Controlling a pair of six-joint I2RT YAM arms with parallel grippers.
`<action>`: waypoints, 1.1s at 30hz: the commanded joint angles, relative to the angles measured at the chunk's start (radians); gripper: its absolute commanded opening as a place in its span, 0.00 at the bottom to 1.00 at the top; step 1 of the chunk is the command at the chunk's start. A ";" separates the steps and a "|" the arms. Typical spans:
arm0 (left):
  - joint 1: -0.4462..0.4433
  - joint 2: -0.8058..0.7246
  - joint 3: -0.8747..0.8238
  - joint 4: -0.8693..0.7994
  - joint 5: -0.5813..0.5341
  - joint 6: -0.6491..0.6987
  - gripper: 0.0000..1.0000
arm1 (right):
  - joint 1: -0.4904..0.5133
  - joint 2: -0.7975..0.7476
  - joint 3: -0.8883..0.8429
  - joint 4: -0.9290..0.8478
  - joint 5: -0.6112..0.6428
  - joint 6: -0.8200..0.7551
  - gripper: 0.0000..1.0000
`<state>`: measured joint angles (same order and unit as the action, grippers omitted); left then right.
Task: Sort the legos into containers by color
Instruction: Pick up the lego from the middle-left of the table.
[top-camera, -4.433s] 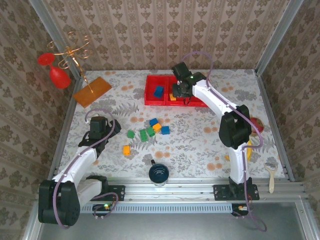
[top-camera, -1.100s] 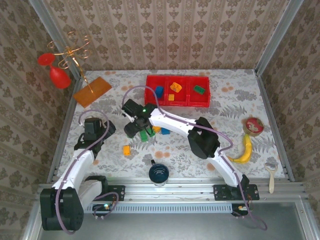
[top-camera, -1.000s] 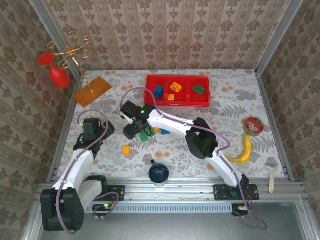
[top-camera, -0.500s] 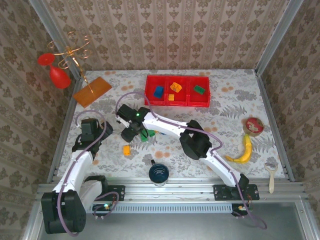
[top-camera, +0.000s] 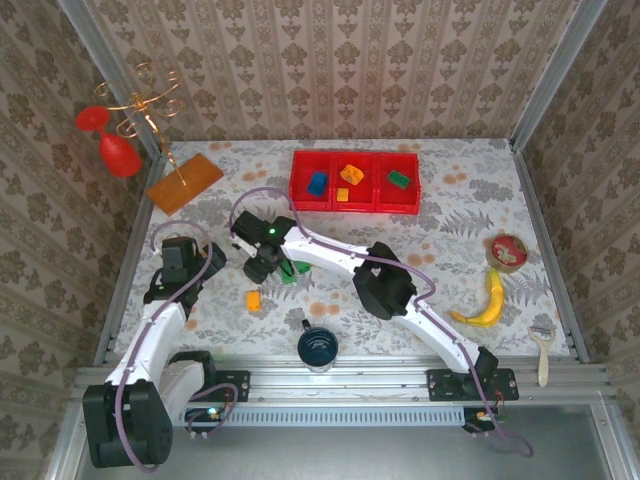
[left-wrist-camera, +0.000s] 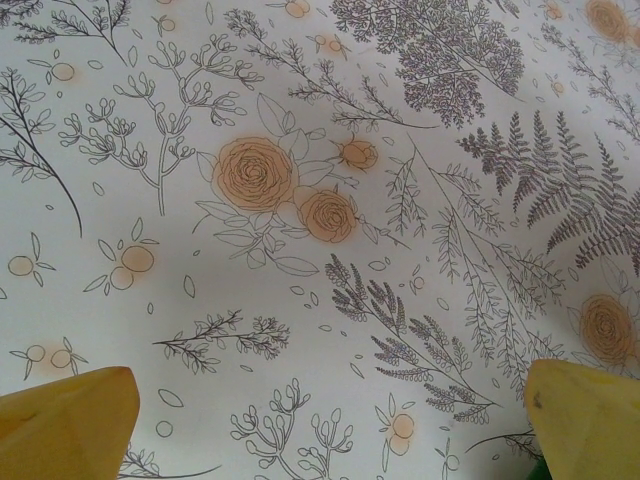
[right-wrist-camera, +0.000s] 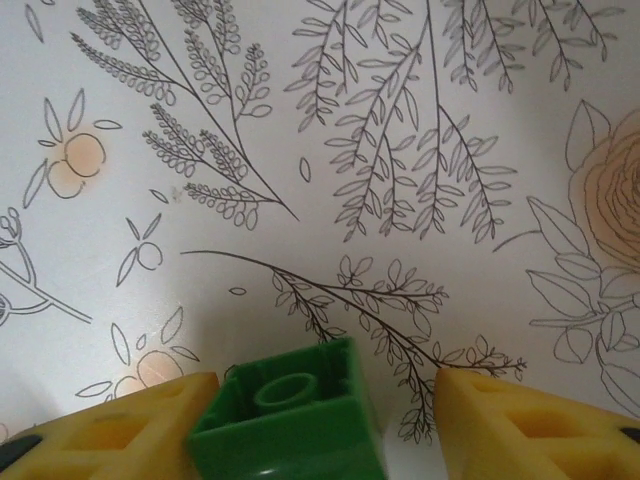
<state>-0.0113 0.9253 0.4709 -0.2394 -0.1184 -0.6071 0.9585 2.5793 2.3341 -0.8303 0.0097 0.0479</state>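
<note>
My right gripper (top-camera: 262, 267) back from tray (top-camera: 355, 208), jaws apart straddling green brick (right-wrist-camera: 287, 415), next pick lined up. Left gripper (left-wrist-camera: 320, 420) spread, idle.

Around the red tray (top-camera: 352, 208): near side blocked by right arm (top-camera: 325, 252) stretched across. Right of it, bare tablecloth (top-camera: 450, 245) open down to banana (top-camera: 484, 303). Left of it, orange board (top-camera: 185, 182) with wire stand (top-camera: 150, 112).

1 tray (top-camera: 355, 208) with 4 bricks (top-camera: 316, 183), 1 cup (top-camera: 318, 347), 1 banana (top-camera: 487, 305)
</note>
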 joint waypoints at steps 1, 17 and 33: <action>0.008 -0.014 -0.005 -0.001 0.013 0.006 1.00 | 0.006 0.031 0.027 -0.038 -0.007 -0.016 0.51; 0.010 -0.039 -0.006 -0.009 0.020 0.016 1.00 | -0.013 -0.130 -0.095 0.043 0.063 0.053 0.16; 0.007 -0.062 -0.009 0.002 0.035 0.024 1.00 | -0.221 -0.573 -0.558 0.271 0.136 0.245 0.13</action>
<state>-0.0113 0.8753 0.4706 -0.2394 -0.0998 -0.6064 0.7837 2.0720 1.8393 -0.5961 0.0998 0.2199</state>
